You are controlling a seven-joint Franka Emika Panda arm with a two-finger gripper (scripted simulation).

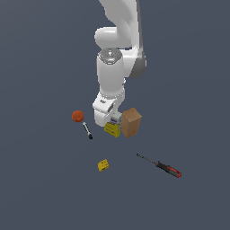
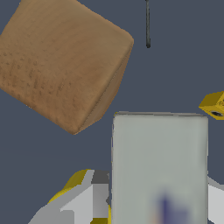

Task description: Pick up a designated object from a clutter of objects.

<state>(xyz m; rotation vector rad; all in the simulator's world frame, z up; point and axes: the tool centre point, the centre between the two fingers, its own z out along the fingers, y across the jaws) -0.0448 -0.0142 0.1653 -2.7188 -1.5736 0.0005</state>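
In the exterior view, going from its left to its right, an orange-red ball (image 1: 77,116) lies on the dark table (image 1: 40,188). Just beside it is a black-and-white marker (image 1: 87,130). Lower down, a small yellow block (image 1: 103,165) sits apart from the rest. Next comes the yellow carton (image 1: 112,129), standing upright with the white arm's pincer (image 1: 109,119) directly over its pale top. It stands close against the brown box (image 1: 131,122); I cannot tell whether they touch. Well off to the exterior view's right lies a red-and-black-handled screwdriver (image 1: 161,165).

The wrist view looks straight down on the carton's whitish top (image 2: 159,168), with grey fingers (image 2: 89,199) showing at either side of it. The brown box (image 2: 61,61) stands beside it there. How wide the pincer stands, and whether it grips the carton, I cannot tell.
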